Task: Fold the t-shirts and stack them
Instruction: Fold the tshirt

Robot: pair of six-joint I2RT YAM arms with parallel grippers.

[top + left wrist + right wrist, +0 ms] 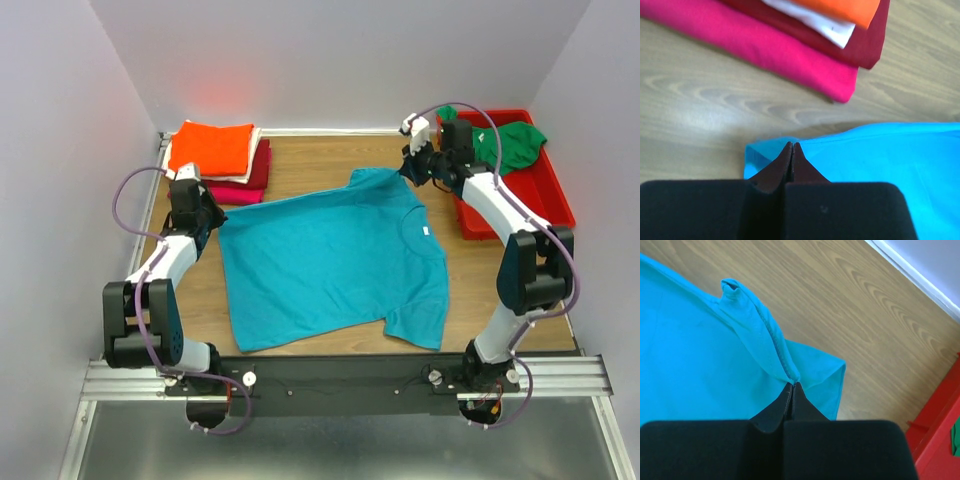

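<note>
Our left hand (792,150) is clenched on the far-left corner of the teal t-shirt (330,265). Our right hand (792,388) is clenched on its far sleeve hem. The shirt lies spread mid-counter (320,160), with bare wood along its far edge. We count four folded tees (215,155) stacked far left and one green tee (510,145) in the red bin (555,200) far right.

Both arms extended forward. The left arm (160,265) is bent low along the left side; the left gripper (792,146) has its fingers pressed together, pinching a corner of the teal t-shirt (330,260). The right arm (500,205) reaches further and angles inward. The right gripper (792,386) is also clamped, on a fold of sleeve.
</note>
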